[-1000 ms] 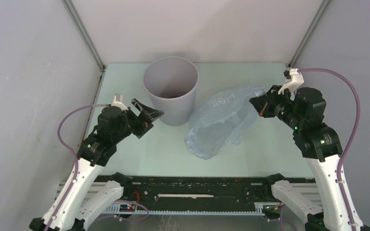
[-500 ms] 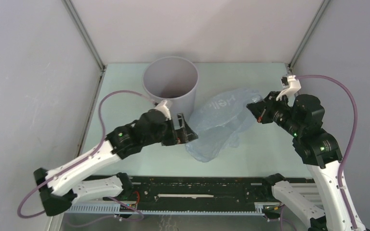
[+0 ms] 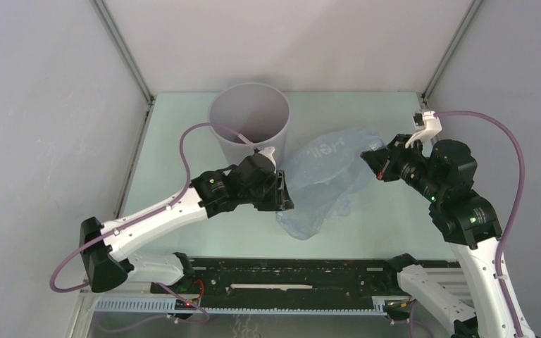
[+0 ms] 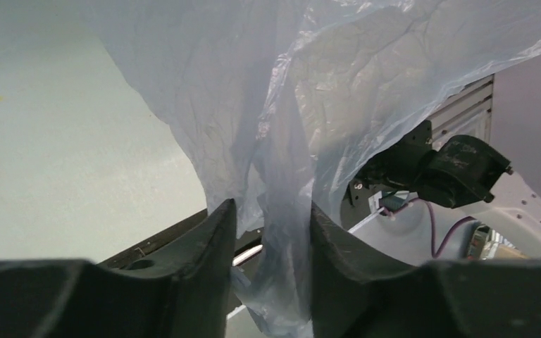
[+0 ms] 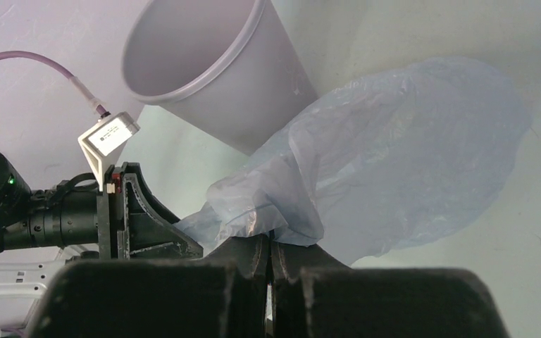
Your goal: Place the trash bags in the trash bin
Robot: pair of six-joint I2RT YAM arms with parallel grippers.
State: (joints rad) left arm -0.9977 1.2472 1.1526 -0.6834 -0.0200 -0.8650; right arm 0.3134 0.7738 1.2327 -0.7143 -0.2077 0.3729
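The pale blue translucent trash bag (image 3: 327, 169) hangs stretched between the two arms, right of the grey round trash bin (image 3: 250, 134), which stands upright with its mouth bare. My right gripper (image 3: 370, 156) is shut on the bag's upper right edge; in the right wrist view a bunched fold (image 5: 282, 204) sits in the closed jaws (image 5: 269, 243), with the bin (image 5: 204, 63) beyond. My left gripper (image 3: 285, 197) is at the bag's lower left. In the left wrist view its jaws (image 4: 268, 208) stand partly apart around a hanging fold of the bag (image 4: 282, 105), not pinching it.
White enclosure walls stand on three sides of the pale green table (image 3: 183, 127). A black rail (image 3: 289, 271) runs along the near edge between the arm bases. The right arm's base (image 4: 451, 169) shows behind the bag in the left wrist view.
My left arm has swung right from beside the bin to the bag's lower left, and its jaws have narrowed around a fold. The right gripper has kept its hold, nearly still.
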